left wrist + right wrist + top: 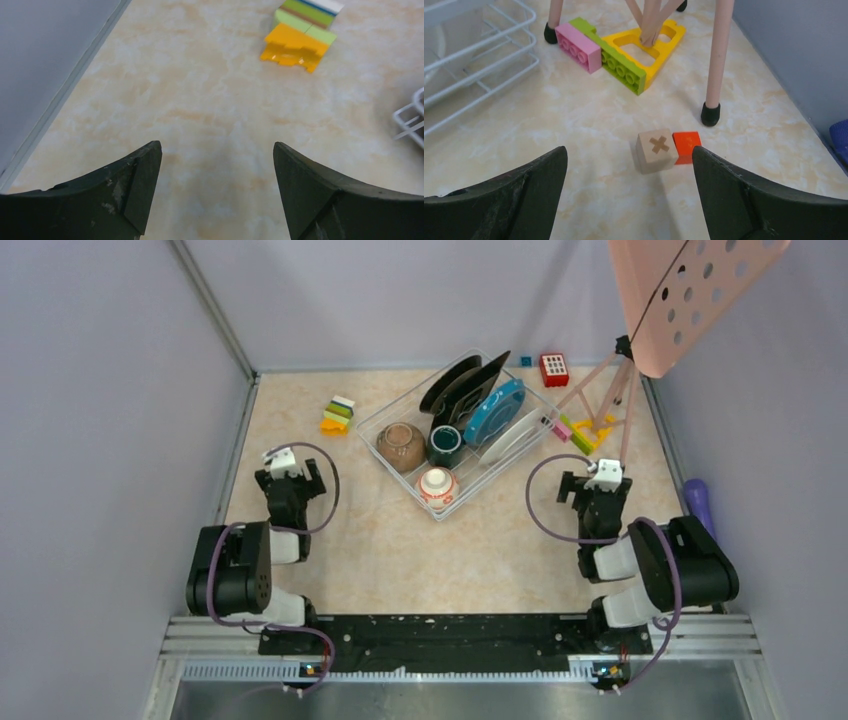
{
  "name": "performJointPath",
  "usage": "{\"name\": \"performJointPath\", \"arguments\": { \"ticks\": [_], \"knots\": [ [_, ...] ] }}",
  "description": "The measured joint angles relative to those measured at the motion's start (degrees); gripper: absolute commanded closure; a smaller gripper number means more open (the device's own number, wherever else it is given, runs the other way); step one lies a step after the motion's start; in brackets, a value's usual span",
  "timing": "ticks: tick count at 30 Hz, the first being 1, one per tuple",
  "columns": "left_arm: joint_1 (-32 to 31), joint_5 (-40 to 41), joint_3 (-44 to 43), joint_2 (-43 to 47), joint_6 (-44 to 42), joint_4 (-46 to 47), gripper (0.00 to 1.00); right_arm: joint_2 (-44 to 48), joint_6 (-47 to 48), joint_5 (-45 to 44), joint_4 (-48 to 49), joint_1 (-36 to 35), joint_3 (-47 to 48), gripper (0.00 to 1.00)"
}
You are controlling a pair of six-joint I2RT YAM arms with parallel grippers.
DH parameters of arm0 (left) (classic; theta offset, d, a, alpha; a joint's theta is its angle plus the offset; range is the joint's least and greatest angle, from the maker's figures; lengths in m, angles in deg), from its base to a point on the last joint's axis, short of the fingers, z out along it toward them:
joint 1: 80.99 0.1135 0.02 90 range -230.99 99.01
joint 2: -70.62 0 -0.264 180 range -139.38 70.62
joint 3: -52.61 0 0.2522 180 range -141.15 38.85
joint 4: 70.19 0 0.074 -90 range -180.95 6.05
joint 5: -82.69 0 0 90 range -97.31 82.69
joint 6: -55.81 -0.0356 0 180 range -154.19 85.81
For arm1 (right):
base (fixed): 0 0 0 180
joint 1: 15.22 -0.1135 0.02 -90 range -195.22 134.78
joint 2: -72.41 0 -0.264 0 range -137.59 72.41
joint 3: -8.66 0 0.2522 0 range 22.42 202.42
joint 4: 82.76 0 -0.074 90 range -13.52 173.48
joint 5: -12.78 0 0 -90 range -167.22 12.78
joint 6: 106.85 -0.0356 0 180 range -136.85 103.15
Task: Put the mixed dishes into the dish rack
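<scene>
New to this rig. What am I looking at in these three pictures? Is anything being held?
It is a robot: a left arm and a right arm bolted at the near edge of a table. The overhead picture shows both arms. The other two come from a camera on each wrist. The dark shapes at the bottom of those are the left gripper and right gripper, both open and empty. On the table sits a wire dish rack holding a brown bowl, a green mug, a patterned bowl and several plates on edge. Toy blocks and a pink stand sit nearby.
</scene>
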Motion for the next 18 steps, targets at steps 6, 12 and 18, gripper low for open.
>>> {"name": "performJointPath", "arguments": {
  "ticks": [6,12,18],
  "knots": [
    [0.11,-6.93,-3.17,-0.15,-0.28,0.37,0.02,0.02,-1.31,0.35,-1.03,1.4,3.48,0.01],
    [0.11,-8.46,-3.17,-0.31,-0.31,0.0,0.02,0.02,-1.57,0.44,-1.16,1.4,3.5,0.01],
    [0.11,-8.72,-3.17,-0.42,-0.31,-0.11,0.02,0.02,-1.57,0.46,-1.16,1.4,3.5,0.01]
  ]
}}
